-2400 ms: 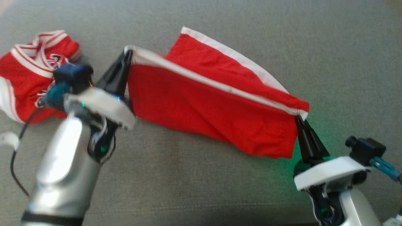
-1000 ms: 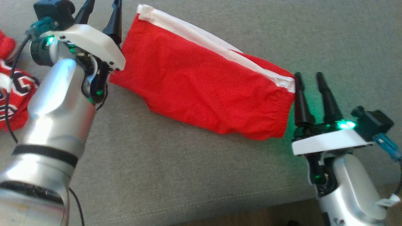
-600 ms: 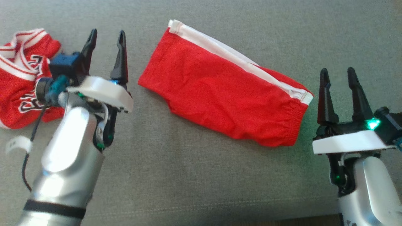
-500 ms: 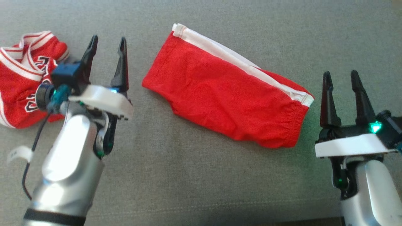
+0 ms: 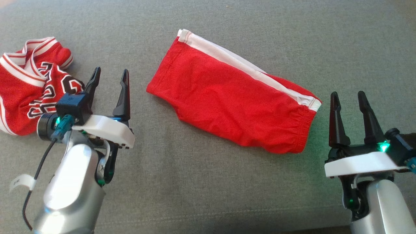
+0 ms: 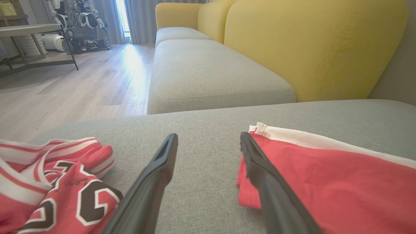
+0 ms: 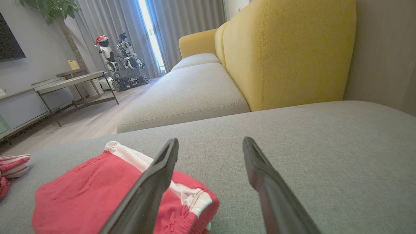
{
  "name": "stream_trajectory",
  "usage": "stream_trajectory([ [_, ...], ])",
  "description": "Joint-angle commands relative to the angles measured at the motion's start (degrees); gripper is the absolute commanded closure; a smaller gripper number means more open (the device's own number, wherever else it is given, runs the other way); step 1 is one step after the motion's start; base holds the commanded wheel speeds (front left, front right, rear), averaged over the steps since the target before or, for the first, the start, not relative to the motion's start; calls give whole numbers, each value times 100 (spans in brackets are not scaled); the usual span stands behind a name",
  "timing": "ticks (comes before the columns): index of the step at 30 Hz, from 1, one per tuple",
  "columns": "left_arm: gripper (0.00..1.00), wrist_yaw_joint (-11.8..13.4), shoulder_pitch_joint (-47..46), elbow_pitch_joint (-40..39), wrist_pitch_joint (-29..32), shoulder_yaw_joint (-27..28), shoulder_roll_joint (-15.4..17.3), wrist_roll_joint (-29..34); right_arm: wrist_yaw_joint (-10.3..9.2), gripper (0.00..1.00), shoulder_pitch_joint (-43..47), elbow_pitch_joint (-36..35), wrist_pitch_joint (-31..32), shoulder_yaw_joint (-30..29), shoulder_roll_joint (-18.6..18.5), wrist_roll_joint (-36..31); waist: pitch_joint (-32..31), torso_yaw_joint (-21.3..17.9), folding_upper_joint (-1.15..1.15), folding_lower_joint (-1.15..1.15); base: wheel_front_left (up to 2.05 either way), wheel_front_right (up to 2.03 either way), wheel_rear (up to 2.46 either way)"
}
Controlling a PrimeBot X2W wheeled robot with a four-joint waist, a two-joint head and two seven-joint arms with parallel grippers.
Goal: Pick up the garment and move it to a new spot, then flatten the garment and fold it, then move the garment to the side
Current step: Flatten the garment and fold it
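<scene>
The shorts (image 5: 232, 100) lie folded on the couch (image 5: 195, 182), just right of the left claw (image 5: 110, 70) and just left of the right claw (image 5: 347, 94). Both claws are wide open, holding nothing. I think only moving them aside is left.

A crumpled red jersey (image 5: 29, 87) with white striped trim and black, white-edged numerals lies near the left edge of a grey seat cushion (image 5: 227, 195); behind the cushion rises a yellow backrest (image 6: 308, 48); 2 more grey seats run on along it toward grey curtains (image 7: 182, 29) lit by a bright window; beside the sofa is a pale wooden floor (image 6: 65, 94); on it stand a metal-legged table (image 7: 74, 83) and, near the curtains, a white machine on wheels (image 7: 125, 68), 1 part topped by a red cap; a leafy plant (image 7: 55, 9) and a dark screen (image 7: 9, 42) are by the grey wall.
</scene>
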Motion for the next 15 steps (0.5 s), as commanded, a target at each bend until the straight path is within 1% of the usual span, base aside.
stream_trajectory([
  [1, 0, -32, -155, -129, -52, 261, 139, 49, 23, 0, -119, -217, -9, 158, -23, 38, 14, -5, 0, 0, 0, 0, 0],
  [10, 0, -159, -267, 10, -52, 301, 68, 181, 23, 0, -142, -227, 4, 110, -22, -7, 80, 11, 0, 0, 0, 0, 0],
  [13, 0, -333, -493, 134, -52, 198, 54, 239, 23, 0, -179, -268, 18, 106, -22, -36, 175, 12, 0, 0, 0, 0, 0],
  [15, 0, -497, -720, 326, -38, 96, 28, 252, 23, 0, -218, -296, 52, 99, -22, -77, 253, 3, 0, 0, 0, 0, 0],
])
